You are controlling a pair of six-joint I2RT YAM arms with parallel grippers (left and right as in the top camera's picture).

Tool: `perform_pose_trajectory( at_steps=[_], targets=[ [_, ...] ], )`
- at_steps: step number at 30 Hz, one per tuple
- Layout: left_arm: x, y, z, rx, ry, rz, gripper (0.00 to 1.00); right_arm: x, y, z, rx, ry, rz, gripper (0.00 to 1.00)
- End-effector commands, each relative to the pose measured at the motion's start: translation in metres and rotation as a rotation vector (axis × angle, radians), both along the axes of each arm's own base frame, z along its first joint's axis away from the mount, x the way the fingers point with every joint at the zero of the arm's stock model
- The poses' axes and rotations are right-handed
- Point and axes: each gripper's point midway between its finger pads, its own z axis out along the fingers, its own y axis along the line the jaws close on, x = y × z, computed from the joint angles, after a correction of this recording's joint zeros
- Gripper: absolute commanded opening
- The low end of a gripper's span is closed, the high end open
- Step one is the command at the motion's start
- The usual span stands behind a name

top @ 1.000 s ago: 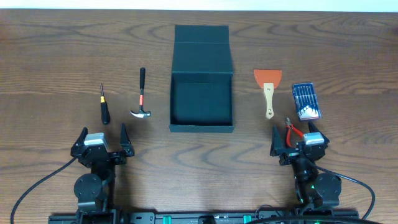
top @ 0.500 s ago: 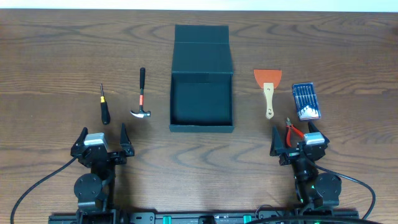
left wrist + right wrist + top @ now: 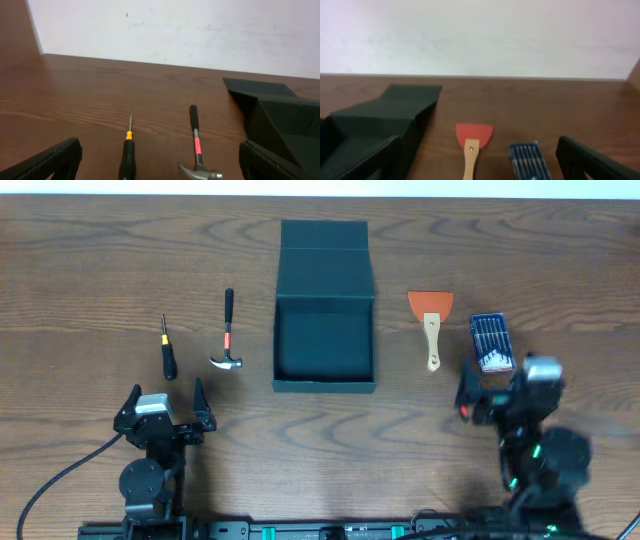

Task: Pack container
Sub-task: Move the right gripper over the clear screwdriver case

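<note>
Though blurry overhead, right claw (image 3: pixel 479 156) agape.

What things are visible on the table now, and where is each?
container: 1, dark teal-green, table centre, lid open to the far side
hammer: 1, black and red handle, left of the container
screwdriver: 1, black with yellow collar, left of the hammer
scraper: 1, orange blade, wooden handle, right of the container
bit case: 1, blue, right of the scraper
table: 1, brown wood
left gripper: 1, black, near edge, open
right gripper: 1, black, by the bit case, open
</note>
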Motion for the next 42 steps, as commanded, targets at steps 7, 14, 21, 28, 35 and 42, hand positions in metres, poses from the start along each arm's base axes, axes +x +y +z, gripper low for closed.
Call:
perform_pose_trajectory(
  at_steps=[7,14,21,28,35,42],
  targets=[
    [-0.001,0.000,-0.017,0.016,0.049,0.000,0.98,0.080,-0.005,0.023,-0.032,0.584,-0.030,0.99],
    [-0.001,0.000,-0.017,0.016,0.049,0.000,0.99,0.119,-0.005,-0.022,-0.043,0.903,-0.028,0.99],
    [-0.001,0.000,-0.017,0.016,0.049,0.000,0.99,0.130,0.019,-0.078,0.051,1.066,0.075,0.99],
    [-0.001,0.000,-0.017,0.016,0.049,0.000,0.99,0.123,0.015,-0.116,-0.033,1.204,0.120,0.99],
    [-0.001,0.000,-0.017,0.016,0.049,0.000,0.99,0.106,-0.030,-0.137,-0.245,1.324,0.074,0.99],
    [-0.001,0.000,-0.017,0.016,0.049,0.000,0.98,0.103,-0.070,-0.154,-0.222,1.325,0.038,0.99]
  ],
)
